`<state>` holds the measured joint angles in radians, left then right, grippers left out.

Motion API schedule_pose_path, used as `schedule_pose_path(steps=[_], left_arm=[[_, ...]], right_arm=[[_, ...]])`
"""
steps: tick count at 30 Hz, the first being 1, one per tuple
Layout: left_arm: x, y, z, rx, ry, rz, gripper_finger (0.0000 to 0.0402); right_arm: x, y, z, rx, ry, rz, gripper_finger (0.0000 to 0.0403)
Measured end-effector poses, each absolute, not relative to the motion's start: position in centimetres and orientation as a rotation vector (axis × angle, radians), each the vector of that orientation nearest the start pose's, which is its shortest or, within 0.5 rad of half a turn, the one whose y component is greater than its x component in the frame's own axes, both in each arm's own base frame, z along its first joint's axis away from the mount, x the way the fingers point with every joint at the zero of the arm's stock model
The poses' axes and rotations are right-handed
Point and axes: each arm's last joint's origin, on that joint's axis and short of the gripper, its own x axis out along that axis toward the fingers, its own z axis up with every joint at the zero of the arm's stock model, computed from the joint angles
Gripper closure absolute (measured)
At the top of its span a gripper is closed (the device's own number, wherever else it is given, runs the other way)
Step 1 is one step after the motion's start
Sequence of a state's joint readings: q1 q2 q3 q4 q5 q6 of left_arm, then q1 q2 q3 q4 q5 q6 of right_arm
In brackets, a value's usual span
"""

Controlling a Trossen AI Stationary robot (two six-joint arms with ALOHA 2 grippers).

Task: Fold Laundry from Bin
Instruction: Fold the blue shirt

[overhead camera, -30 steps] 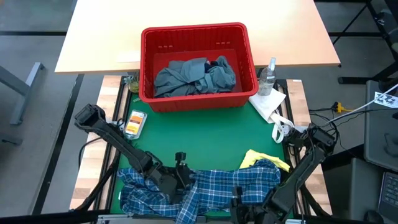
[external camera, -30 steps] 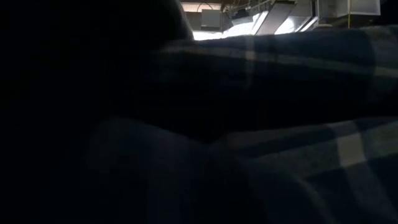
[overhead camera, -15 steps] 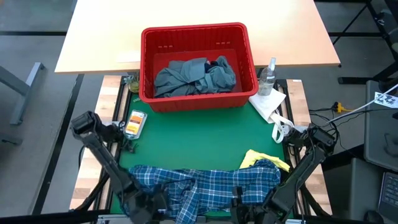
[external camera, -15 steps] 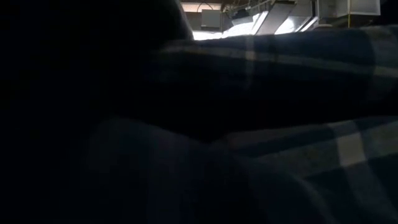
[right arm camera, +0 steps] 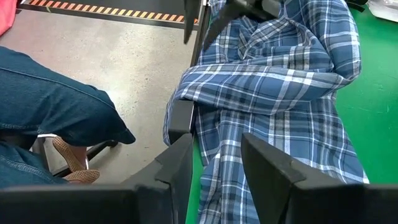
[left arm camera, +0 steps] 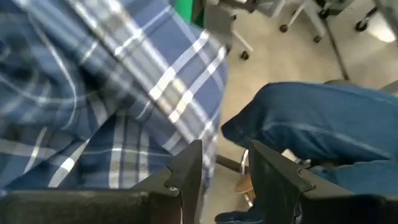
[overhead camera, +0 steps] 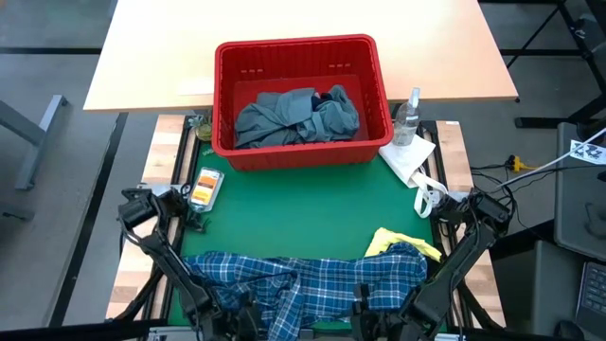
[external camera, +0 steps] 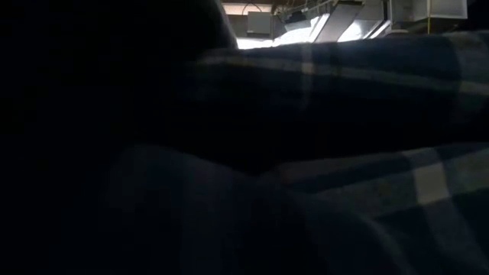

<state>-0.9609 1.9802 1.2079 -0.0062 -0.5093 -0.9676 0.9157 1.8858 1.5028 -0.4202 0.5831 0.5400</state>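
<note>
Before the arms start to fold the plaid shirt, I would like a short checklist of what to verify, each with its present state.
1. Plaid shirt out of the red bin and on the green mat: ok.
2. Shirt lying flat: not ok, bunched, and its near edge hangs over the table edge.
3. Left hand free of cloth: ok, fingers apart, nothing between them.
4. Right hand free of cloth: cannot tell, the shirt hangs at its fingers.
5. Yellow garment clear of the shirt: not ok, the two touch.
6. Space beyond the table edge clear: not ok, a person's leg in jeans is close.
</note>
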Motion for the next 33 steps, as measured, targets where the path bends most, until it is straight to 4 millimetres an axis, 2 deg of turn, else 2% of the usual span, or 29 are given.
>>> schedule_pose_path(steps=[3,18,33], left_arm=[[24.9,-32.5,14.6,-0.389,0.722,-0.093,0.0276],[25.7,-31.9,14.3,-0.395,0.712,-0.065,0.0276],[26.2,-32.6,12.6,-0.420,0.703,-0.086,0.0276]], right_arm=[[26.6,32.0,25.2,-0.029,0.644,0.144,0.0265],[26.6,32.0,25.3,-0.029,0.644,0.144,0.0265],[26.6,32.0,25.3,-0.030,0.644,0.144,0.0265]])
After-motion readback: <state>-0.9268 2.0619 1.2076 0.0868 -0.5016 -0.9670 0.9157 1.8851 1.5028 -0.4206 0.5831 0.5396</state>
